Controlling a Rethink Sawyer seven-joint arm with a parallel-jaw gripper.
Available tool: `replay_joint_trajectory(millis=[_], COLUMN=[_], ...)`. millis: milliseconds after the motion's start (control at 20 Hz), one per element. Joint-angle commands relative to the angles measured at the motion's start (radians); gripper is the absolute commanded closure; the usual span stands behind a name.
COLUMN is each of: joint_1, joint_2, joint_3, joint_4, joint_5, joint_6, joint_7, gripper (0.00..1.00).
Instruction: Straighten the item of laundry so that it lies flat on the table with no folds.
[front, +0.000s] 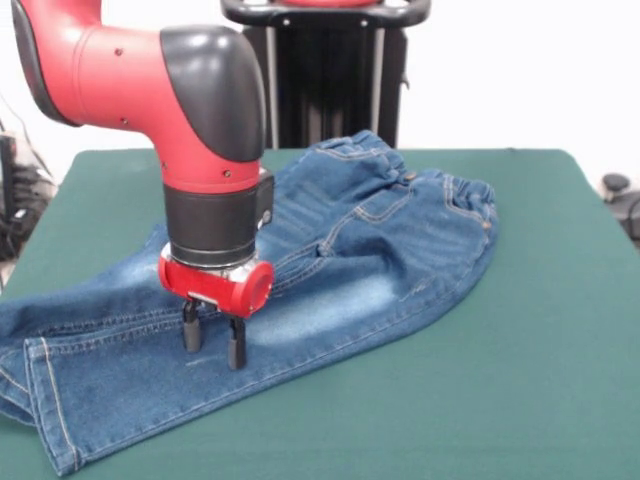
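Note:
The item of laundry (370, 250) is a small pair of blue denim jeans spread across the table (540, 330). Its elastic waistband lies at the back right and its hemmed legs run to the front left, one leg lying partly over the other. Pale faded patches show on the thighs. My gripper (213, 340) hangs from the red and black arm right over the near leg, a little left of centre. Its two black fingers (191, 333) point down, stand apart and hold nothing. Their tips are at the denim or just above it.
The dark green table reaches well past the jeans on the right and at the front. The left hems lie close to the table's front left edge. Dark equipment (620, 195) sits beyond the table at the far right.

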Motion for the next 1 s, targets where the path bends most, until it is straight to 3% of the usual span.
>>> replay_joint_trajectory(millis=[50,400,750,1000], joint_1=[0.026,-0.049,-0.263,-0.332], joint_2=[0.167,0.246,0.414,0.483], joint_3=[0.085,0.194,0.477,0.569], joint_4=[-0.009,-0.024,-0.014,-0.016], joint_5=[0.01,-0.015,-0.122,-0.195], joint_6=[-0.177,-0.238,-0.28,-0.283], joint_7=[0.138,0.09,-0.049,-0.068], gripper=[0.0,0.0,0.0,0.0])
